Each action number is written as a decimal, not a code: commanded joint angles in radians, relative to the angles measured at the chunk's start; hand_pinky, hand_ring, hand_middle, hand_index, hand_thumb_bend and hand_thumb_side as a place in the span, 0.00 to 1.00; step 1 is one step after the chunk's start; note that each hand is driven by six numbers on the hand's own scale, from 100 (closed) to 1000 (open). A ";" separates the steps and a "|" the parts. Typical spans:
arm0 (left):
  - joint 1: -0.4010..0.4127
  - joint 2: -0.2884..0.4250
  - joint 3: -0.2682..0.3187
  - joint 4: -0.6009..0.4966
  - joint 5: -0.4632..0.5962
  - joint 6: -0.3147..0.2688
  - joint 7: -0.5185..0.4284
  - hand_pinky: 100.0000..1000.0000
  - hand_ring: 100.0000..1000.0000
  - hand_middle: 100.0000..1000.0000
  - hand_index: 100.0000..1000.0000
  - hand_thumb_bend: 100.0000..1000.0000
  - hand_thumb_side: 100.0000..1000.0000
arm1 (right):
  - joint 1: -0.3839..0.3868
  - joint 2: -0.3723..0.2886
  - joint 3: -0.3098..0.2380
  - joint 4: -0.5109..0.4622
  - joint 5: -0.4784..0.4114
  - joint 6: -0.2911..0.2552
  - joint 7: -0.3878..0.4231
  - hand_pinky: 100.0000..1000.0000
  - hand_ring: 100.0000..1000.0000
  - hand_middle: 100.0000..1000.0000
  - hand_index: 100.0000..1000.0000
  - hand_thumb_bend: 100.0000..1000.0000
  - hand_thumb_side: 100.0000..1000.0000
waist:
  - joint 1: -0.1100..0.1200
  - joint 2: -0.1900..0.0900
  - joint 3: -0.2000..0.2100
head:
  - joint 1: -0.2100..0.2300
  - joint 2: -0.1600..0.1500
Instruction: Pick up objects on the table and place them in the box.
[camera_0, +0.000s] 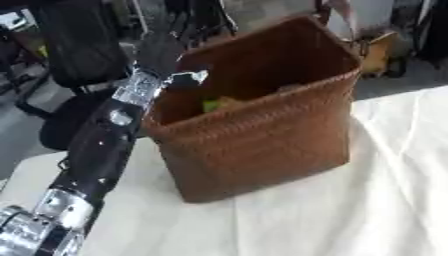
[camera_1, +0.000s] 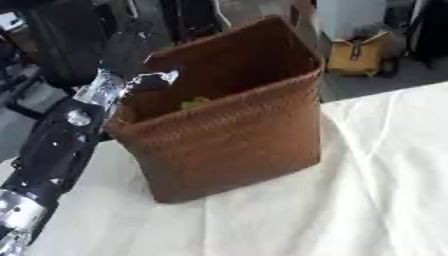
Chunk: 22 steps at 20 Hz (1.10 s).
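Left eye view, left hand (camera_0: 162, 47) fingers straight above brown woven basket (camera_0: 262, 135), yellow-green item (camera_0: 219, 104) inside

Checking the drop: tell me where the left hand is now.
The left hand is up at the basket's far left corner, over its rim, left of centre in both views.

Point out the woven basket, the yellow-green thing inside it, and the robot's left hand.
woven basket (camera_0: 262, 145), left eye view, on its front wall.
yellow-green thing (camera_0: 219, 104), left eye view, on the part showing above the basket's near rim.
left hand (camera_0: 160, 50), left eye view, on the back of the hand above the basket's left corner.
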 joint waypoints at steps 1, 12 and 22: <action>-0.025 0.016 -0.003 -0.020 -0.008 -0.013 0.000 1.00 1.00 1.00 1.00 0.42 1.00 | -0.001 -0.020 -0.009 -0.013 -0.007 -0.027 -0.027 0.62 0.49 0.54 0.54 0.00 1.00 | -0.014 -0.027 0.003 | -0.003 -0.005; 0.081 0.102 -0.055 -0.386 0.313 -0.093 0.154 1.00 1.00 0.97 1.00 0.09 1.00 | 0.069 -0.020 -0.050 -0.013 -0.012 -0.009 -0.027 0.62 0.50 0.54 0.55 0.00 1.00 | -0.047 -0.091 0.104 | -0.131 0.078; 0.601 0.286 0.026 -1.171 0.985 -0.013 0.188 1.00 0.85 0.79 0.91 0.01 1.00 | 0.118 -0.040 -0.109 -0.013 -0.064 -0.043 -0.027 0.63 0.51 0.54 0.56 0.00 1.00 | -0.103 -0.138 0.180 | -0.186 0.152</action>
